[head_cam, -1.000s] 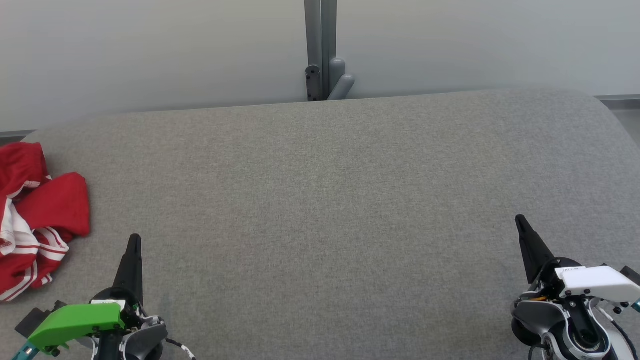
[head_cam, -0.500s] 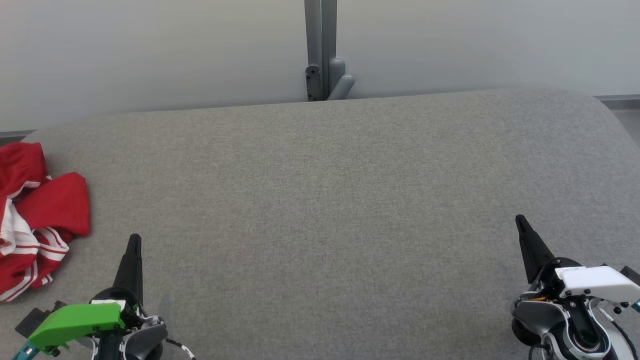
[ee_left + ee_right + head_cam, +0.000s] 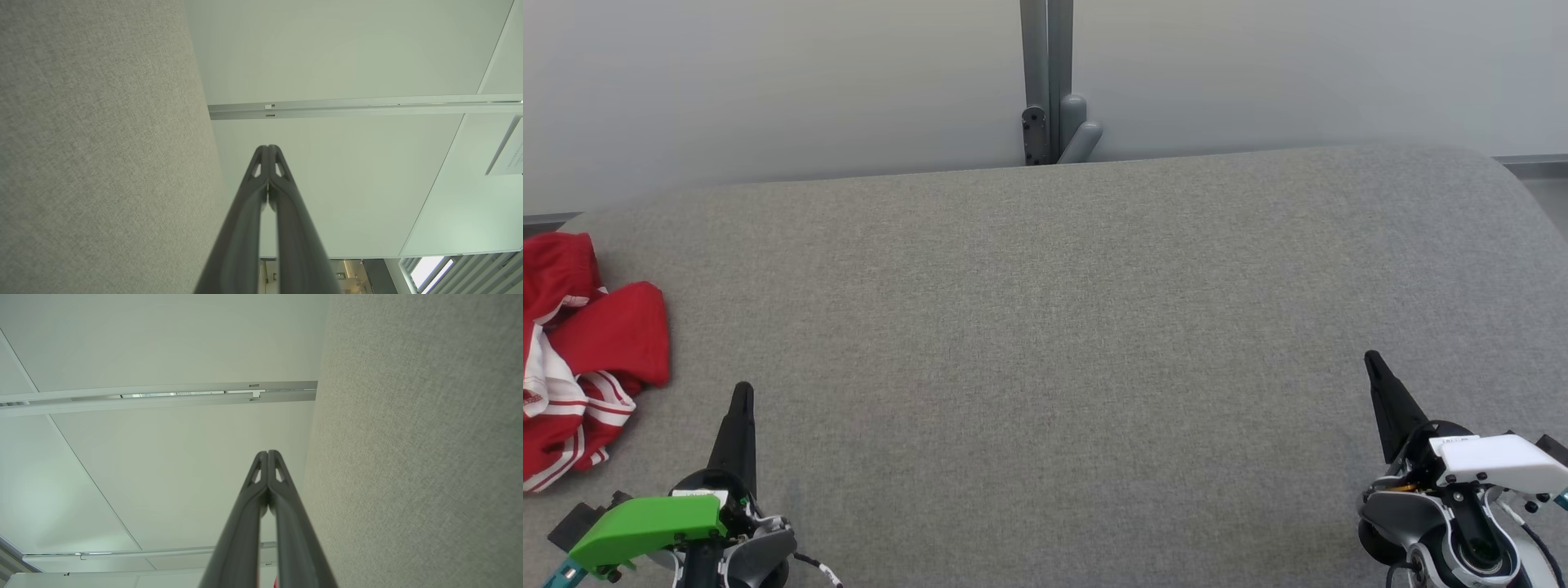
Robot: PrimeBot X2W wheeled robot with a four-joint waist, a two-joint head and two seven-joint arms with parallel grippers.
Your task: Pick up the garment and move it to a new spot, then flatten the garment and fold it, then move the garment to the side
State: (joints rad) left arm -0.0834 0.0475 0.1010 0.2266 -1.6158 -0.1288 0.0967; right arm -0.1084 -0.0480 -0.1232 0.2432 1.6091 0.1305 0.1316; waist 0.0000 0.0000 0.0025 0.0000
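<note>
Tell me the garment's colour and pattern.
Red garment with white stripes, clearest in the head view.

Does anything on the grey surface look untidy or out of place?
Yes: the red garment lies crumpled in a heap at the left edge of the grey surface, not flat. Nothing else stands out.

Red garment (image 3: 580,359) with white stripes at the left edge of the table (image 3: 1062,327), table surface plain heathered grey fabric, left claw (image 3: 742,392) black with a bright green cover (image 3: 645,527), right claw (image 3: 1372,359) black with a white cover (image 3: 1494,461), pale grey-white wall (image 3: 768,82), mid-grey post (image 3: 1045,73)
</note>
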